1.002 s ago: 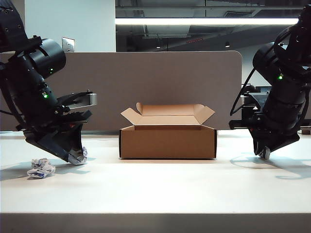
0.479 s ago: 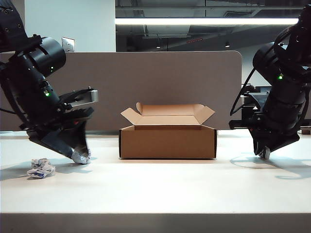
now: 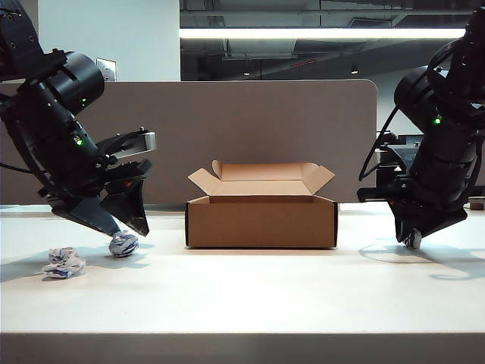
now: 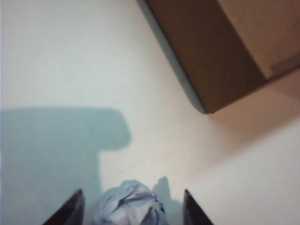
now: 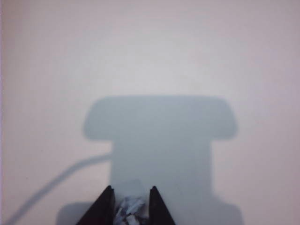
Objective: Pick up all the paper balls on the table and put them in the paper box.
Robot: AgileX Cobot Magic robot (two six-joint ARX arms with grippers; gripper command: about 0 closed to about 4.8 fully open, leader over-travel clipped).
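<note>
My left jaws stand apart now, wider than a second ago, and the paper ball (image 3: 123, 243) they had pinched has slipped out; it sits on the table (image 3: 242, 292) just under my left gripper (image 3: 125, 226), between the fingertips in the left wrist view (image 4: 129, 206) but gripped by neither. So that pick has failed or been let go short of the box (image 3: 261, 220), and I judge it must be taken again. My right gripper (image 3: 411, 237) is clamped on a second paper ball (image 5: 130, 206), low over the table on the far right, unmoved. A third ball (image 3: 64, 262) lies further left, near the table's edge of view, untouched. None is in the box yet.

The box is open-topped, flaps up, its near corner close to my left gripper. Bare tabletop lies between each arm and the box, so both have a clear path, provided I lift above the flaps.
</note>
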